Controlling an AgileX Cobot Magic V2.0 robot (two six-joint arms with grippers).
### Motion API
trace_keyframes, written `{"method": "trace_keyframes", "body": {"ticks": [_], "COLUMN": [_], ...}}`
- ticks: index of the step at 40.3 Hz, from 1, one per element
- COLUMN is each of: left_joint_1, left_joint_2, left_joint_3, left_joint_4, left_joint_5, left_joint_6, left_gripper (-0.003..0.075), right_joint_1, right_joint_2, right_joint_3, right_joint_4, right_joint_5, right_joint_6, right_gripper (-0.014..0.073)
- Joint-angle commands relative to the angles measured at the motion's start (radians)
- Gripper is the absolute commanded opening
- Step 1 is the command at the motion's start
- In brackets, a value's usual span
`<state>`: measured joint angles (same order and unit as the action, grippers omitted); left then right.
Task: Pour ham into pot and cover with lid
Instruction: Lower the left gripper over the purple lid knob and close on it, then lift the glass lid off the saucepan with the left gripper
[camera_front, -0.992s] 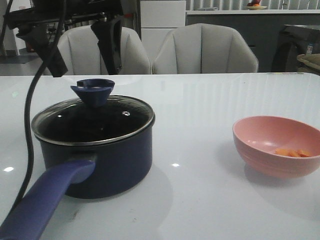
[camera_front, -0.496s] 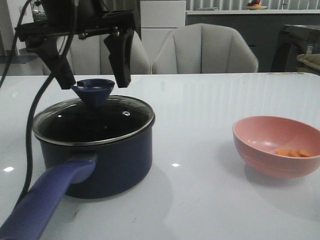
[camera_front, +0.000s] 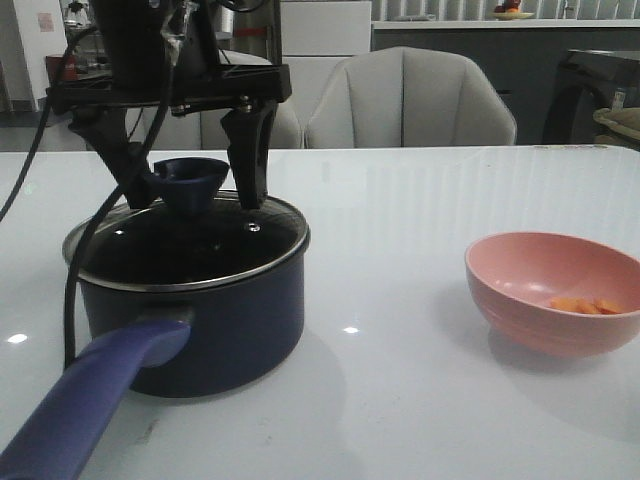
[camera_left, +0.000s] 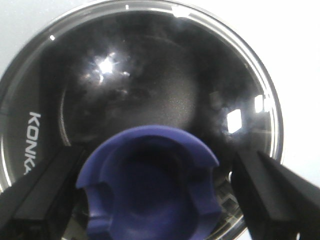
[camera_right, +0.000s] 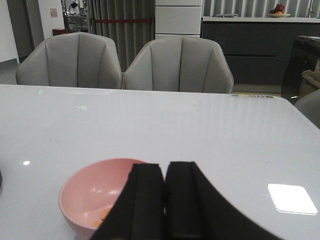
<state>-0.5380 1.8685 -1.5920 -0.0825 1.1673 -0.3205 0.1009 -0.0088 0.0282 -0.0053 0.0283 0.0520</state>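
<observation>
Straddling the lid's knob (camera_front: 191, 180), the left gripper (camera_front: 190, 190) hangs spread wide, one finger (camera_front: 248, 150) each side, neither touching. The lid (camera_front: 240, 235) sits on the pot (camera_front: 215, 320), handle (camera_front: 85, 400) pointing toward the near edge. Well to the right, the ham (camera_front: 585, 305) lies in the pink bowl (camera_front: 530, 300). Right gripper (camera_right: 164, 200) holds the bowl by its rim, fingers closed on it.

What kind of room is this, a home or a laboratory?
Probably a home-style dining area: padded grey chairs stand behind a glossy white table, and a dark counter with a fruit plate lines the back wall.
</observation>
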Motion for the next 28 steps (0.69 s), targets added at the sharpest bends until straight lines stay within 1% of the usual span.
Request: {"method": "trace_keyframes", "body": {"ticks": [1, 5, 8, 13, 17, 21, 24, 28], "left_joint_1": [-0.006, -0.006, -0.006, -0.006, -0.006, -0.006, -0.006, -0.006], "left_joint_2": [-0.034, -0.034, -0.034, -0.034, -0.034, -0.034, -0.034, -0.034], "left_joint_3": [-0.025, -0.025, -0.025, -0.027, -0.027, -0.027, -0.027, -0.036], "left_joint_4": [-0.011, -0.011, -0.011, -0.011, -0.011, -0.011, -0.011, -0.009], "left_joint_5": [-0.008, -0.008, -0.008, -0.008, -0.006, -0.006, -0.006, -0.003], "left_joint_6": [-0.011, -0.011, -0.011, -0.011, -0.011, -0.011, -0.011, -0.011], "left_gripper": [0.0629, 0.062, 0.0585, 0.0475, 0.037, 0.0301, 0.0267, 0.0249], "right_joint_1": [-0.005, -0.005, -0.005, -0.005, -0.005, -0.005, -0.005, -0.005], "right_joint_2": [-0.02, -0.02, -0.02, -0.02, -0.02, -0.02, -0.02, -0.02], "right_joint_3": [0.008, 0.008, 0.008, 0.008, 0.008, 0.008, 0.008, 0.008], "right_joint_4": [-0.011, -0.011, -0.011, -0.011, -0.011, -0.011, -0.011, -0.011], "right_joint_5": [-0.083, -0.083, -0.083, -0.083, -0.083, -0.083, -0.083, -0.083], "right_joint_6": [-0.003, -0.003, -0.003, -0.003, -0.003, -0.003, -0.003, -0.003], "right_gripper": [0.0141, 0.0141, 0.0141, 0.0141, 0.0141, 0.0141, 0.0141, 0.0141]}}
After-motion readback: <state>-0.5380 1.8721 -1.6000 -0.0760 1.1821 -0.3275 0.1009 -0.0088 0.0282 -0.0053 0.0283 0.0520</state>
